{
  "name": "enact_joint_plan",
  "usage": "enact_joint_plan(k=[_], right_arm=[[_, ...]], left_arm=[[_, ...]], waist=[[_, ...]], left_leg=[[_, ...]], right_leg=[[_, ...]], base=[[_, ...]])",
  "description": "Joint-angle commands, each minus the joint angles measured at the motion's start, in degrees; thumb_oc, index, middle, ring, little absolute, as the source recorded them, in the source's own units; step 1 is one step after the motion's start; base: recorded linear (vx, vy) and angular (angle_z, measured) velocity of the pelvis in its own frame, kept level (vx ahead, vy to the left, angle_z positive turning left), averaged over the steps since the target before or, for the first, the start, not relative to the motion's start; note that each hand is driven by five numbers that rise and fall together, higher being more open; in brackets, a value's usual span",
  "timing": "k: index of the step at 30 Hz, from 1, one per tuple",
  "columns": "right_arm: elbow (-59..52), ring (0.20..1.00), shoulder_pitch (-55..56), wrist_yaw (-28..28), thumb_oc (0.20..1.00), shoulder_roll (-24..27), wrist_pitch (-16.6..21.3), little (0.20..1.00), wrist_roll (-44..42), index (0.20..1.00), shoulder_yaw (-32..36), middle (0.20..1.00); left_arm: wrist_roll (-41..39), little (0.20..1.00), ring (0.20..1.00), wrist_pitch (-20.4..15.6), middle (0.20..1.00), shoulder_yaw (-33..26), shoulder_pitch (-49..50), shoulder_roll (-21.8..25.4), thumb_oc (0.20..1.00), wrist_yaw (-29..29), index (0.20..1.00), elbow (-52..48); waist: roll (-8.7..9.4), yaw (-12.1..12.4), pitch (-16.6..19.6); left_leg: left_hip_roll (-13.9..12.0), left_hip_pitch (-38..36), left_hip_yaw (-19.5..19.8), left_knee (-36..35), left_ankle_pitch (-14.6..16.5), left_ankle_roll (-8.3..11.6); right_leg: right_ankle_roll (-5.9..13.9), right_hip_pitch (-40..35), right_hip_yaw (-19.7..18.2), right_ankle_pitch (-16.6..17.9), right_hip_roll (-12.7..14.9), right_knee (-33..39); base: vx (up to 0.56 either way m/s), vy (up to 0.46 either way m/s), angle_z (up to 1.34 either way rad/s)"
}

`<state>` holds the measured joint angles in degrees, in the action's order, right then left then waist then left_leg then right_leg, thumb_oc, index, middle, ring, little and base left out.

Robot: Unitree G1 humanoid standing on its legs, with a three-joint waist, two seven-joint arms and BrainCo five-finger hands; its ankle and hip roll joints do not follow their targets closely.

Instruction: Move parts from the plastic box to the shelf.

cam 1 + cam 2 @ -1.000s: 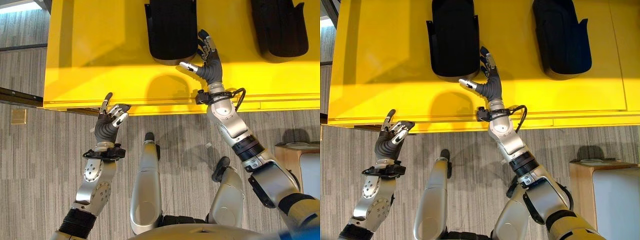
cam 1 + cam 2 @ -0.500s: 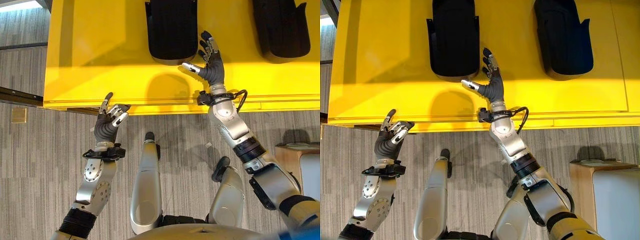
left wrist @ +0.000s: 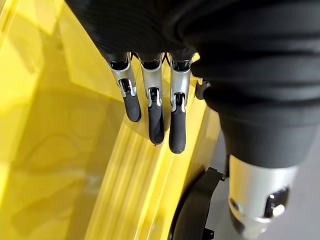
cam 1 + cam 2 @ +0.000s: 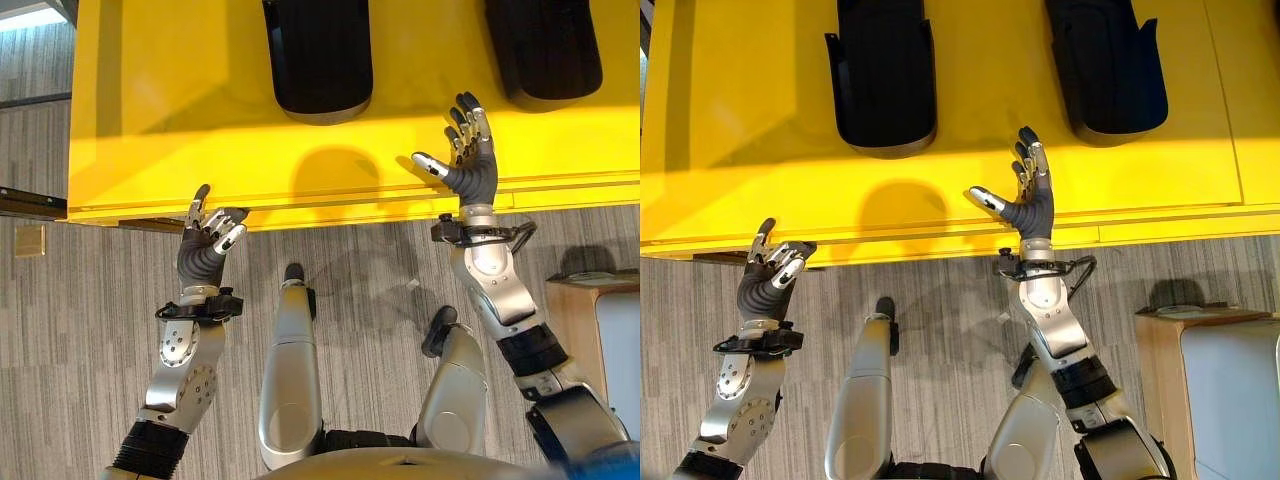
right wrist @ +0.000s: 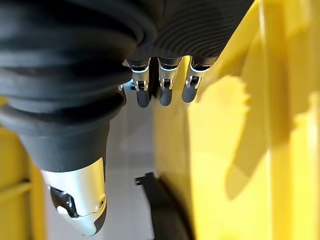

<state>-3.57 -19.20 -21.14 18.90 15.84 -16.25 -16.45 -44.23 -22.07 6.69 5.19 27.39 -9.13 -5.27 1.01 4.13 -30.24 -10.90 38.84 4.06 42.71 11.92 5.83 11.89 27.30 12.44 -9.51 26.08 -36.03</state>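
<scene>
The right hand (image 4: 470,170) has its fingers (image 4: 468,118) straight and spread, the thumb out to the side, and it holds nothing; it sits in the middle right of the frame, above the front edge of the yellow shelf (image 4: 180,110); the left hand (image 4: 203,250) is in the lower left of the frame, just in front of that edge, with its fingers (image 3: 150,107) loosely bent and apart, and it holds nothing too.

Two black parts lie on the yellow shelf at the top of the frame; the left part (image 4: 318,55) is up and to the left of the right hand, and the right part (image 4: 545,45) is up and to the right of it; both are apart from the hands; I cannot see a plastic box from here.

The parts look like hard, smooth shells with a rounded end and raised side walls; I think they are stiff and will not bend or squash; they look big but hollow, so likely not very heavy; the smooth skin may be slippery; a good place to hold one looks like the two long side walls, or the rounded rim at the near end, with the thumb on one side and the fingers on the other.
</scene>
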Motion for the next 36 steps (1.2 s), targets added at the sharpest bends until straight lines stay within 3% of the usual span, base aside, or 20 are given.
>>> enact_joint_plan(k=[1,8,15,22,26,27,31,32,34,36], right_arm=[[-2.2,1.000,-1.0,3.2,1.000,1.4,5.3,1.000,1.0,1.000,2.4,1.000],[-5.7,1.000,10.5,9.9,1.000,3.6,6.4,1.000,-5.4,1.000,3.0,1.000],[-9.2,1.000,17.8,16.1,1.000,8.2,5.7,1.000,-7.0,1.000,3.4,1.000],[-11.5,1.000,20.3,18.9,1.000,10.3,5.6,1.000,-8.7,1.000,4.4,1.000],[-11.9,1.000,20.6,20.2,1.000,10.9,5.6,1.000,-9.4,1.000,3.7,1.000],[-11.9,1.000,20.6,20.2,1.000,10.9,5.6,1.000,-9.4,1.000,3.7,1.000],[-13.2,1.000,22.1,20.3,1.000,11.9,5.7,1.000,-9.1,1.000,5.0,1.000],[-13.3,1.000,22.4,20.1,1.000,12.0,5.8,1.000,-8.8,1.000,5.2,1.000],[-14.8,1.000,23.5,20.2,1.000,11.9,6.1,1.000,-8.6,1.000,6.1,1.000],[-15.3,1.000,24.4,20.5,1.000,12.0,6.1,1.000,-8.7,1.000,6.8,1.000]], left_arm=[[1.7,1.000,1.000,-0.8,1.000,0.0,0.3,0.2,1.000,1.7,1.000,-2.6],[1.1,1.000,1.000,-0.8,1.000,-1.4,1.9,-0.2,1.000,3.6,1.000,-1.5],[0.0,1.000,1.000,0.2,1.000,-3.6,7.3,-0.7,1.000,8.2,1.000,-1.9],[-0.6,1.000,1.000,2.7,1.000,-1.0,10.2,-1.1,1.000,12.6,1.000,-3.4],[-0.6,1.000,1.000,4.0,1.000,0.8,11.0,-1.6,1.000,14.6,1.000,-3.0],[-0.6,1.000,1.000,4.0,1.000,0.8,10.9,-1.6,1.000,14.6,1.000,-3.0],[-0.5,1.000,1.000,4.7,1.000,3.0,9.6,-1.5,1.000,15.9,1.000,-2.2],[-0.4,1.000,1.000,4.8,1.000,3.5,9.2,-1.6,1.000,16.0,1.000,-1.8],[-0.2,1.000,1.000,4.9,1.000,4.4,8.7,-2.6,1.000,16.4,1.000,-1.2],[-0.2,1.000,1.000,5.0,1.000,4.9,8.5,-2.9,1.000,16.9,1.000,-1.1]], waist=[[0.80,0.6,1.5],[0.92,-1.2,2.9],[-0.64,-2.5,7.3],[-2.17,-4.1,12.1],[-2.84,-5.0,15.3],[-3.06,-4.9,15.5],[-4.53,-6.1,16.9],[-4.74,-6.6,17.2],[-3.95,-7.9,18.8],[-3.72,-8.6,19.3]], left_leg=[[-1.2,-2.5,1.3,-3.1,-3.6,0.18],[-3.0,-10.0,1.1,-9.9,-6.3,1.22],[-8.1,-24.1,-1.6,-26.5,-14.2,2.69],[-13.7,-32.0,-4.7,-34.6,-19.8,2.95],[-16.3,-34.7,-6.7,-37.4,-26.4,3.26],[-16.5,-34.5,-6.7,-37.6,-26.7,3.28],[-17.8,-34.5,-9.9,-38.0,-34.9,4.70],[-17.8,-34.6,-10.9,-38.3,-36.6,5.09],[-10.7,-35.1,-10.7,-36.4,-30.9,3.00],[-7.3,-35.2,-11.8,-36.1,-27.8,2.11]], right_leg=[[-2.97,3.4,-2.2,2.9,-2.2,-5.6],[-2.99,-2.2,-1.8,3.4,-3.8,-1.9],[-3.42,-11.2,-0.2,2.7,-8.4,4.9],[-5.76,-11.8,-0.9,-1.4,-13.7,2.3],[-7.20,-11.4,-2.8,-3.2,-17.2,1.8],[-7.29,-11.2,-2.7,-2.9,-17.4,2.1],[-8.74,-13.2,-2.2,-2.7,-19.4,6.1],[-9.03,-13.9,-2.0,-2.2,-19.7,7.9],[-9.37,-17.8,-4.0,2.2,-21.2,18.4],[-9.23,-19.7,-4.9,4.2,-21.8,23.2]], base=[[0.00,-0.027,-0.12],[0.04,-0.066,-0.16],[0.11,-0.102,-0.23],[0.04,-0.141,-0.26],[0.04,-0.134,-0.40],[0.04,-0.096,-0.54],[0.07,-0.101,-0.24],[0.12,-0.157,-0.02],[0.17,-0.207,-0.37],[0.10,-0.119,-0.51]])
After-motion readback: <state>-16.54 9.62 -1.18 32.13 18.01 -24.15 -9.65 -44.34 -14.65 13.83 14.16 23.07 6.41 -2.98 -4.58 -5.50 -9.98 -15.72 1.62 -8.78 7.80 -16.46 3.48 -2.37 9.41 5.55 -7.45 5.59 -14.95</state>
